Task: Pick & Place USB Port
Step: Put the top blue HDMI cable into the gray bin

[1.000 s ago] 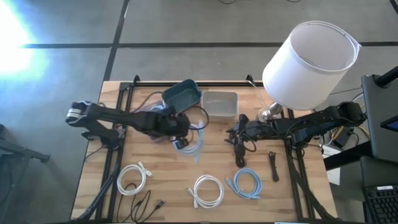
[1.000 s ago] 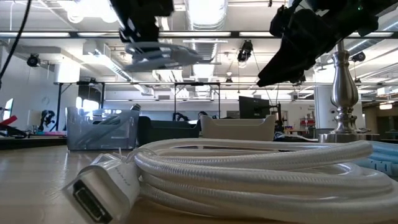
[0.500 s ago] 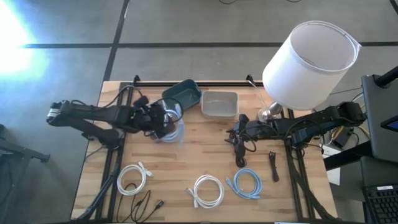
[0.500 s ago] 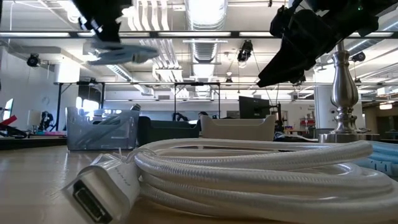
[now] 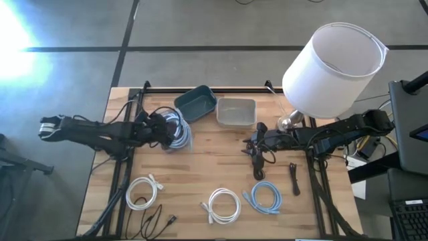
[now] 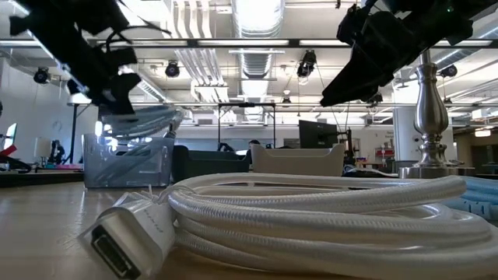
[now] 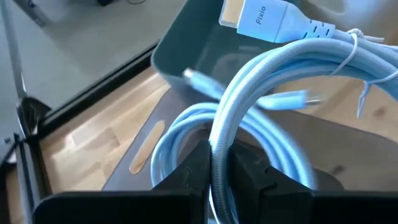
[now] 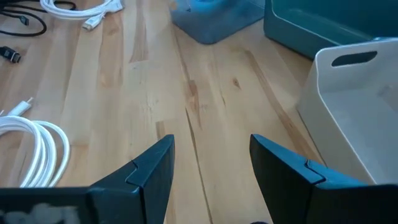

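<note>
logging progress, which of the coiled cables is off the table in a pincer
The light blue cable clamped in the left pincer, beside the teal bin; another light blue coil lies in the clear bin, the rest along the table's front.

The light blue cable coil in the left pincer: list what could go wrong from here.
1. The left pincer grips only one strand of the light blue cable coil; the loops and free plugs hang loose, so it may slip or unravel.
2. The coil hangs beside the dark teal bin; a dangling end could catch its rim.
3. The right pincer waits open and well above the table, clear of this.
</note>
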Controlling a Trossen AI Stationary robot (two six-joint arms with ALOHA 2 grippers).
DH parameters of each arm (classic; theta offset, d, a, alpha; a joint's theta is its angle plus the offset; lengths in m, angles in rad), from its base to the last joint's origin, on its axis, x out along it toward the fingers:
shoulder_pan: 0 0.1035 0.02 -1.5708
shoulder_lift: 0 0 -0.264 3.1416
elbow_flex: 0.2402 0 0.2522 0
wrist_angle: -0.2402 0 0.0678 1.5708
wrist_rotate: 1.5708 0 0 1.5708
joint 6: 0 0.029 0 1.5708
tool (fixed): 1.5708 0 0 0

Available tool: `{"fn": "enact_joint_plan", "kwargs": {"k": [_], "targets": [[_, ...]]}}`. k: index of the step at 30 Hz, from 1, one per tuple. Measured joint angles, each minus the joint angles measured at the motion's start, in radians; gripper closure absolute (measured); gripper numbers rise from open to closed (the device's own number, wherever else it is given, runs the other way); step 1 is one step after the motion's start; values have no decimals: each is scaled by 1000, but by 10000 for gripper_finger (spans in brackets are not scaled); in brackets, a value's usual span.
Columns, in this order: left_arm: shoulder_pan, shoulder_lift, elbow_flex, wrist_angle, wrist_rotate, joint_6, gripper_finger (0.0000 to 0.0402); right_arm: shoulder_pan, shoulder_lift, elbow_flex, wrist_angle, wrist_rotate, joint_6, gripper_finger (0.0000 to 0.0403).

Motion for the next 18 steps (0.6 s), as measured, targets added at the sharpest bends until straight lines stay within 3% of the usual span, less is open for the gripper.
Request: {"fn": "enact_joint_plan", "kwargs": {"k": [10, 18], "targets": [[93, -43, -197, 161, 0, -7, 357, 0, 0, 0, 7, 0, -27, 197], [98, -41, -218, 184, 1, -6, 312, 0, 0, 0, 8, 0, -23, 197]]}}
